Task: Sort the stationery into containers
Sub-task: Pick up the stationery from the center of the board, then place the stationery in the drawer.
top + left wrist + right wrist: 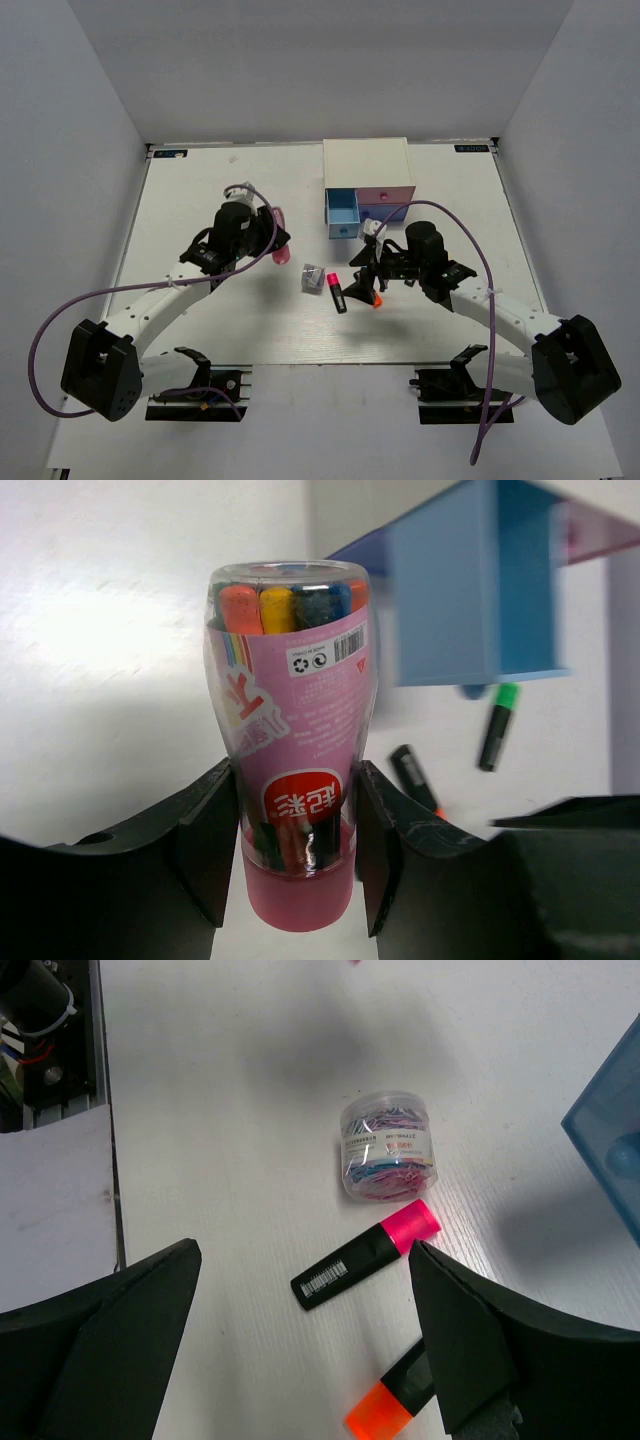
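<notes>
Left arm reaches in from the near-left with its elbow bent. The left gripper (271, 241) is clamped on the pink cylinder (296, 740), held left of the white cabinet (367, 160) and nearer than it. Right arm comes in from the near-right, and the right gripper (303, 1253) hangs over mid-table with its jaws wide apart, holding nothing. From the top I see the light blue drawer (343, 210) pulled out. Only the left wrist shows the cylinder is a clear tube of coloured pens, plus the green highlighter (498, 725) by that drawer. Only the right wrist shows the grey block (388, 1146) is a tub of clips, with the pink highlighter (365, 1256) just beside it and the orange highlighter (390, 1402) under a finger.
</notes>
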Action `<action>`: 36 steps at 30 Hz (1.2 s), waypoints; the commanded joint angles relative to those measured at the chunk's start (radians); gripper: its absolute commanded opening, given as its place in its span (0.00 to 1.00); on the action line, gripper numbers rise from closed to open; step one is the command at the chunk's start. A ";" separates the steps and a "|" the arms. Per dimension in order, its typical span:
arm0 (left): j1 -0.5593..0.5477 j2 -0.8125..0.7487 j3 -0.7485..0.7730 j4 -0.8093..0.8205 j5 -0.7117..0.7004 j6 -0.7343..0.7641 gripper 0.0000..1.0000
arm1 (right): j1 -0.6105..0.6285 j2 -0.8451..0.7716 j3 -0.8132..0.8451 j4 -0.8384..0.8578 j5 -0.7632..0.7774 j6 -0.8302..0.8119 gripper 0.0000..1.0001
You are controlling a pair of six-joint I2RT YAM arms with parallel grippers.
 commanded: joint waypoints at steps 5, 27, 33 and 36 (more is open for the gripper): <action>-0.002 0.108 0.269 0.092 0.332 0.122 0.16 | -0.012 -0.050 -0.030 -0.031 0.015 -0.067 0.90; 0.011 0.622 0.985 -0.411 0.747 -0.194 0.20 | -0.052 -0.254 -0.180 0.019 0.092 -0.027 0.90; 0.011 0.714 1.131 -0.607 0.756 -0.206 0.21 | -0.055 -0.282 -0.205 0.061 0.098 -0.004 0.90; 0.002 0.734 1.141 -0.695 0.756 -0.185 0.21 | -0.054 -0.291 -0.213 0.073 0.098 0.002 0.90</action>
